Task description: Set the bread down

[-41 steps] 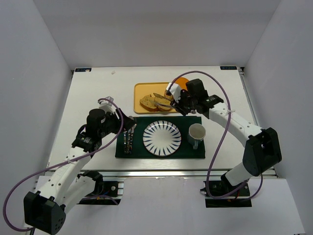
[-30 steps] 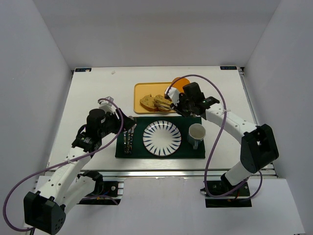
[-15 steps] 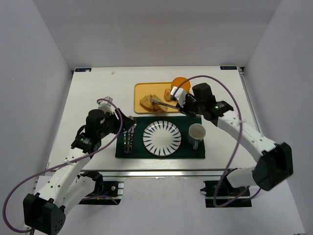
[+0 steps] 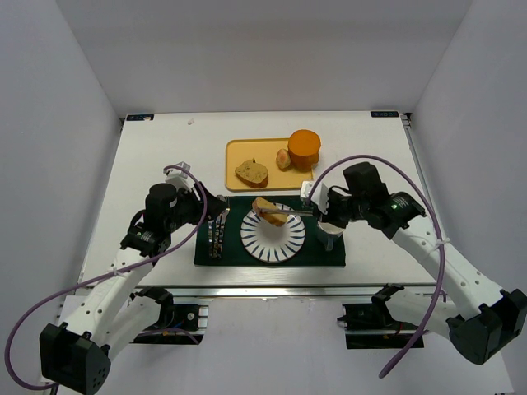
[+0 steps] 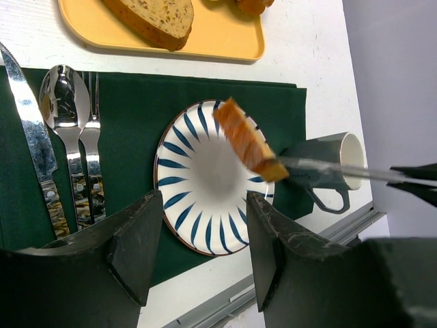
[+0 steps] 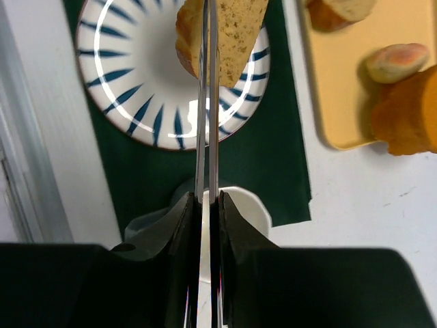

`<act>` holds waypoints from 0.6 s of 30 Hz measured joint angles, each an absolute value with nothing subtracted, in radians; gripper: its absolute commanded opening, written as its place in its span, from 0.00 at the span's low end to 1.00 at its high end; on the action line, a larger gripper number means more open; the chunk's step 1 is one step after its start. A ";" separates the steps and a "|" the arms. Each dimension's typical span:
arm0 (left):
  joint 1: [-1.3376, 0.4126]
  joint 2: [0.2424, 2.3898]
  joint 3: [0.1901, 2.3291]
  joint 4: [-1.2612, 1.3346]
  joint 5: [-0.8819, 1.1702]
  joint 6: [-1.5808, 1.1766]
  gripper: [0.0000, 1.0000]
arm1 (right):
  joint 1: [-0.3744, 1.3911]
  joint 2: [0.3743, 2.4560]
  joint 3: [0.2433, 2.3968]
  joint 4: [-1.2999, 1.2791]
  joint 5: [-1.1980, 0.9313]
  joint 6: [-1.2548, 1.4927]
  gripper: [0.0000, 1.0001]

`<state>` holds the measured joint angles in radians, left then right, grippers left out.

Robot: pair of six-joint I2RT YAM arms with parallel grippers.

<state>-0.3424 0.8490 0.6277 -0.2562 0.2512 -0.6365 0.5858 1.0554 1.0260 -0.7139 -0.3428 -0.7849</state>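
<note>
My right gripper [image 4: 318, 213] is shut on thin metal tongs [image 6: 207, 109], and the tongs pinch one slice of bread [image 4: 268, 206] on edge just above the striped plate [image 4: 252, 244]. In the right wrist view the slice [image 6: 235, 27] hangs over the plate's [image 6: 116, 82] far part. The second slice [image 4: 251, 172] lies on the yellow tray [image 4: 237, 151]. My left gripper [image 4: 212, 206] is open and empty, over the left of the green mat; in its view the held slice [image 5: 250, 140] is above the plate [image 5: 198, 219].
A grey mug [image 4: 331, 224] stands on the green mat [image 4: 325, 255] right of the plate, under the tongs. Knife, spoon and fork [image 4: 217, 235] lie left of the plate. An orange cylinder [image 4: 304, 147] and a small round piece [image 4: 283, 158] sit on the tray.
My right arm pulled back from the tray, carrying one bread slice in the tongs, to above the plate. One slice stayed on the tray. The left arm barely moved.
</note>
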 measured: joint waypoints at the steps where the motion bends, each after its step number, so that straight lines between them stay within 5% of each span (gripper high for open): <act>1: -0.342 0.850 0.628 -0.255 0.251 -0.636 0.61 | 0.590 1.053 1.023 -0.730 -0.344 -0.800 0.23; 8: -0.342 0.850 0.627 -0.254 0.251 -0.636 0.62 | 0.612 1.074 1.016 -0.792 -0.360 -0.846 0.51; 18: -0.342 0.849 0.627 -0.255 0.250 -0.636 0.62 | 0.613 1.116 1.026 -0.768 -0.377 -0.784 0.44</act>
<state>-0.3424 0.8494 0.6273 -0.2550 0.2501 -0.6361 0.6132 1.1164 1.0264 -0.7685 -0.3771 -0.7841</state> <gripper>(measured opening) 0.615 0.472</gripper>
